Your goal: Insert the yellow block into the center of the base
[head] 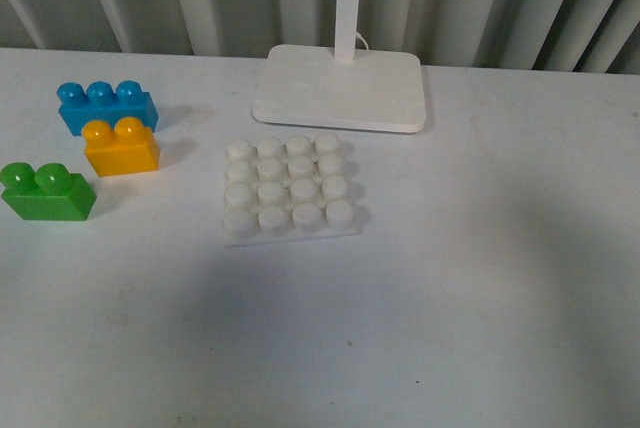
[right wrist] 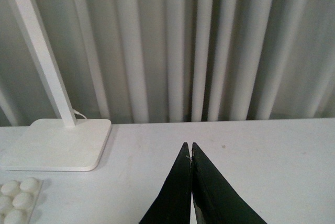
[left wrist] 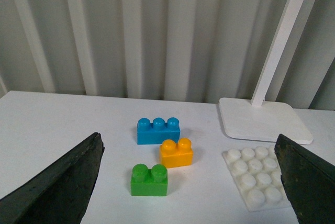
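The yellow block (head: 120, 148) stands on the white table left of the base (head: 288, 188), studs up, close to the blue brick behind it. The base is a flat white studded plate with nothing on it. Neither arm shows in the front view. In the left wrist view my left gripper (left wrist: 187, 136) is open wide, above the table and back from the yellow block (left wrist: 176, 153), with the base (left wrist: 256, 174) near its right finger (left wrist: 306, 182). My right gripper (right wrist: 189, 144) is shut on nothing, over bare table to the right of the base (right wrist: 18, 200).
A blue three-stud brick (head: 105, 106) sits behind the yellow one and a green two-stud brick (head: 47, 191) in front-left of it. A smooth white slab (head: 340, 88) with an upright post stands just behind the base. A ribbed wall closes off the table's far edge.
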`<move>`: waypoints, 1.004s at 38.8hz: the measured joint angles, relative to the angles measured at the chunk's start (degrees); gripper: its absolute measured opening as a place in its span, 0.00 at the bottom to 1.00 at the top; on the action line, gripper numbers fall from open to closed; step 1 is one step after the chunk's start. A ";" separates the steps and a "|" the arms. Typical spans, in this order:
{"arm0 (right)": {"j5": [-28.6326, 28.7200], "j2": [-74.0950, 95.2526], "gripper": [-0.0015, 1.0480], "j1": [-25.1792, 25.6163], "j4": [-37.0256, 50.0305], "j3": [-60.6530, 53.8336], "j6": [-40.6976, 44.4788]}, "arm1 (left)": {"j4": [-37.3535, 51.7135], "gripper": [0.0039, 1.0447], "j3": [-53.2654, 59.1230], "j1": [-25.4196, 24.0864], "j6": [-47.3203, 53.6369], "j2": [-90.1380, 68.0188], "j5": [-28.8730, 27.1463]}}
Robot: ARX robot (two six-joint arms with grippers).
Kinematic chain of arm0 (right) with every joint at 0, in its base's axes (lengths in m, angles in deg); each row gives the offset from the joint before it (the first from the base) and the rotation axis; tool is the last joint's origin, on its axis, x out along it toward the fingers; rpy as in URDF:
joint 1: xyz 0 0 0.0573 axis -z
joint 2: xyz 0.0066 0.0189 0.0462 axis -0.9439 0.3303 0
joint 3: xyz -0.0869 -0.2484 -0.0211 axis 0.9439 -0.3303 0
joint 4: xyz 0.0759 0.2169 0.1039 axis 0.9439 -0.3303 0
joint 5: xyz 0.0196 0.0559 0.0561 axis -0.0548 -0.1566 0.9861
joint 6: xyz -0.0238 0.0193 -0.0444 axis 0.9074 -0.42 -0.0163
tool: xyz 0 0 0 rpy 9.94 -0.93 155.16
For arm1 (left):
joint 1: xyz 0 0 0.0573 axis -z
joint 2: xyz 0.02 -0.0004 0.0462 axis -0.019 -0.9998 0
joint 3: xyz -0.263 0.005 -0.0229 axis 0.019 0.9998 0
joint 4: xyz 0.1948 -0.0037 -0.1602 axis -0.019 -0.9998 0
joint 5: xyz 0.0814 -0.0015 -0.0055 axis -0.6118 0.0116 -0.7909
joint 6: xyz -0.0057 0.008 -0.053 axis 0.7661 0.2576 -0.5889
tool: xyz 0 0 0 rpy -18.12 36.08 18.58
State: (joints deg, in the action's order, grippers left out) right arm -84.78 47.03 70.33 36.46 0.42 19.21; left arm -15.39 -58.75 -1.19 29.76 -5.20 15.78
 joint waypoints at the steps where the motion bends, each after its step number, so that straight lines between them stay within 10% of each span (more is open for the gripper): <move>1: -0.07 -0.61 0.01 0.20 -0.33 -0.33 0.00 | 0.00 0.94 0.00 0.00 0.00 0.00 0.00; 39: 0.31 -26.71 0.01 0.31 -19.50 -6.08 0.04 | 0.00 0.94 0.00 0.00 0.00 0.00 0.00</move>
State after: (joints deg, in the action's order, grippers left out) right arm -84.47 20.32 70.63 16.96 -5.66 19.26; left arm -15.39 -58.75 -1.19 29.76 -5.20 15.78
